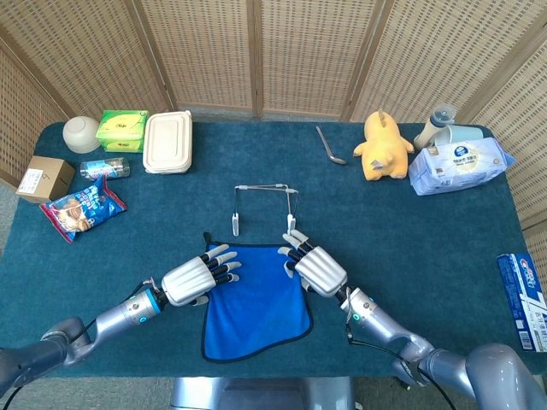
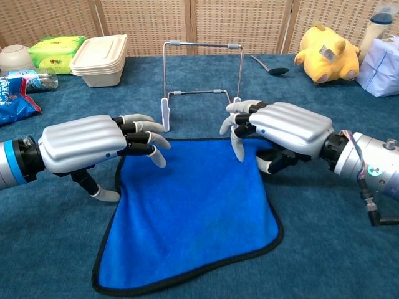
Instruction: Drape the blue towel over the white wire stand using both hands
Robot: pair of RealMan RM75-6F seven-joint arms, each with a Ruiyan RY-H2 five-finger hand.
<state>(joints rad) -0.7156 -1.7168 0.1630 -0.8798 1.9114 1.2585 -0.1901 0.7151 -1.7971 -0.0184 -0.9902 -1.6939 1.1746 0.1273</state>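
Blue towel [image 2: 190, 205] spread flat on the tabletop [image 2: 324, 249], far edge lying just short of the white wire stand [image 2: 201, 71]. Left hand [image 2: 93, 146] poised over the towel's far left corner, fingers [image 2: 146, 134] spread and curved downward, thumb low beside the towel's left edge; nothing grasped. Right hand [image 2: 280, 128] poised over the far right corner, fingers [image 2: 237, 140] apart and bent down toward the cloth, thumb tucked beneath; tip contact with the fabric cannot be told, nothing plainly grasped. Stand upright just beyond both sets of fingertips, between the two hands. Same arrangement from the head view: left hand [image 1: 195, 278], right hand [image 1: 314, 268], towel [image 1: 255, 303], stand [image 1: 265, 205].
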